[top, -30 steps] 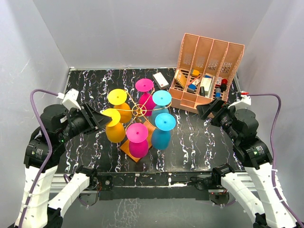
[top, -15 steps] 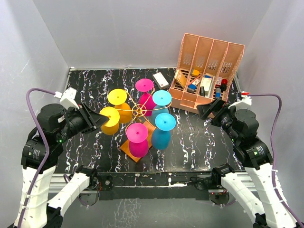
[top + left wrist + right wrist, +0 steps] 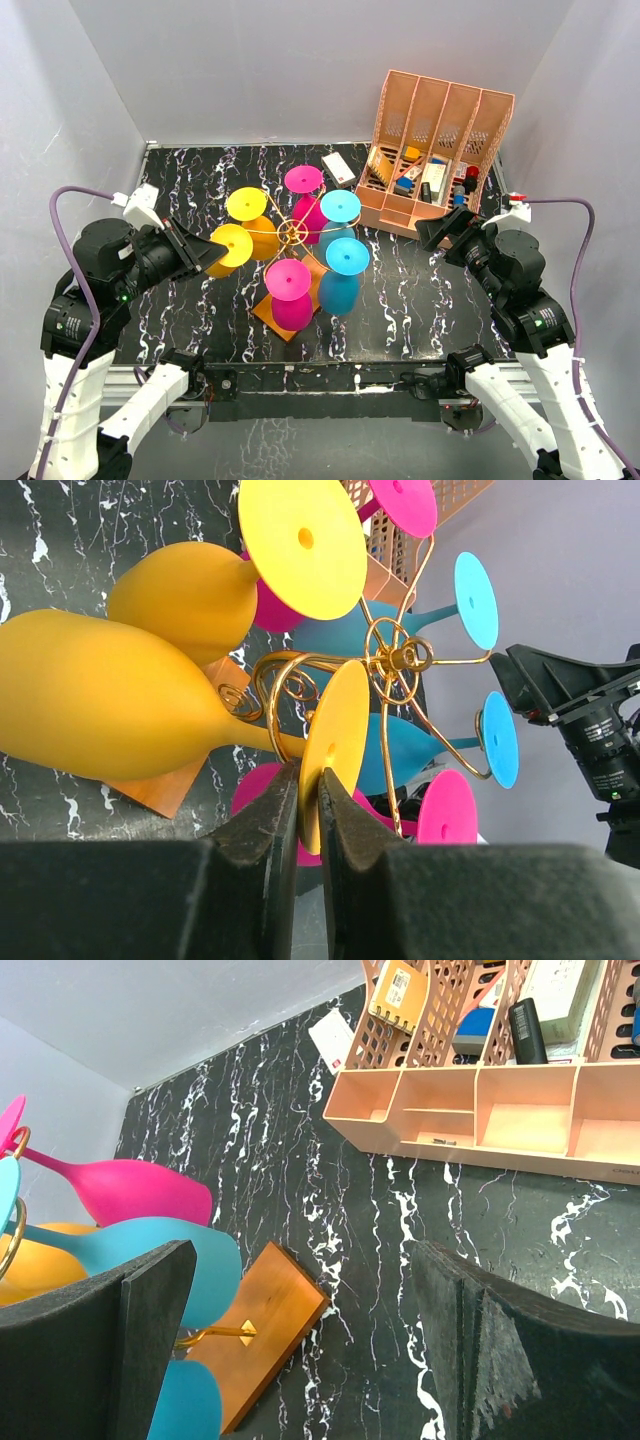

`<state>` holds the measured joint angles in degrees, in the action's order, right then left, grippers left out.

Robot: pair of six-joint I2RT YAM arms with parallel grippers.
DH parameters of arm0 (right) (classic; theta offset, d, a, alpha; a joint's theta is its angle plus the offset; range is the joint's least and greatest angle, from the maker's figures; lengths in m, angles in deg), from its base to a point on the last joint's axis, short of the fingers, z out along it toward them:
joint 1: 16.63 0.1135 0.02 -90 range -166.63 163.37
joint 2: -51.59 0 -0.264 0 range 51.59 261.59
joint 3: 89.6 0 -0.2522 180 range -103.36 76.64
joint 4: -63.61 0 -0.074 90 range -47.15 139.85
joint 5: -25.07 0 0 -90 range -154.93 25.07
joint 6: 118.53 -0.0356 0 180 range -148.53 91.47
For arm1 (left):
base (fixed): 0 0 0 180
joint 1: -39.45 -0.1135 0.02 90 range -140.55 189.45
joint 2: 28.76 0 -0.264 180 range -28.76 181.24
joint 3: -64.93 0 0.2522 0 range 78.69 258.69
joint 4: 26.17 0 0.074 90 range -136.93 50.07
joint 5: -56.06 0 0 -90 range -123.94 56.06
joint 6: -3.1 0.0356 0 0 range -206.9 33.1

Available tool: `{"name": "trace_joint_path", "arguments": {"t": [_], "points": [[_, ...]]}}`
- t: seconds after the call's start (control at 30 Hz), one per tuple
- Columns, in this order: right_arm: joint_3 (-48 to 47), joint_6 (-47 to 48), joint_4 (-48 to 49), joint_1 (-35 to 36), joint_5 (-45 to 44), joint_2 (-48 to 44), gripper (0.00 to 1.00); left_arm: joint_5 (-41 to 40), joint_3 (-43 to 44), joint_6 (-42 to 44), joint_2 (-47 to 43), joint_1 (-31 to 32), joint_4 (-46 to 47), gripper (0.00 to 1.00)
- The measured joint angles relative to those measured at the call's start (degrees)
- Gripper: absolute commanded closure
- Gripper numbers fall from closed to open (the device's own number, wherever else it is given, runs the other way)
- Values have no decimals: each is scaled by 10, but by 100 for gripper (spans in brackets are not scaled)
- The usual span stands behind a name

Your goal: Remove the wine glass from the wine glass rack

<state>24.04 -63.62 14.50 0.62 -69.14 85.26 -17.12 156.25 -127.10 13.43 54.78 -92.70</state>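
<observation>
The gold wire wine glass rack (image 3: 292, 232) stands mid-table on its orange base (image 3: 272, 316), with coloured glasses hanging upside down. My left gripper (image 3: 207, 254) is at the rack's left side, shut on the round foot of a yellow wine glass (image 3: 233, 245). In the left wrist view the fingers (image 3: 268, 825) pinch the foot's edge (image 3: 338, 730). The glass's bowl (image 3: 100, 700) tilts out to the left, and its stem lies in a curled gold arm (image 3: 272, 676). My right gripper (image 3: 436, 232) is open and empty, to the right of the rack.
Other glasses hang on the rack: one yellow (image 3: 246, 203), two pink (image 3: 303, 180) (image 3: 288, 280) and two blue (image 3: 341, 207) (image 3: 347, 256). A salmon-pink desk organiser (image 3: 440, 150) stands at the back right. A white card (image 3: 338, 167) lies behind the rack.
My left gripper has closed on the foot of the yellow glass and risen slightly, tipping its bowl up. The right arm has not moved.
</observation>
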Motion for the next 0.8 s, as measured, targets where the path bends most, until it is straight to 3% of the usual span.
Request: {"name": "trace_joint_path", "arguments": {"t": [0.27, 0.8], "points": [[0, -1, 0, 0, -4, -2, 2, 1, 2, -30, 0, 0, 0, 100], [0, -9, -1, 0, -9, -5, 2, -25, -8, -173, -15, 0, 5, 100]]}}
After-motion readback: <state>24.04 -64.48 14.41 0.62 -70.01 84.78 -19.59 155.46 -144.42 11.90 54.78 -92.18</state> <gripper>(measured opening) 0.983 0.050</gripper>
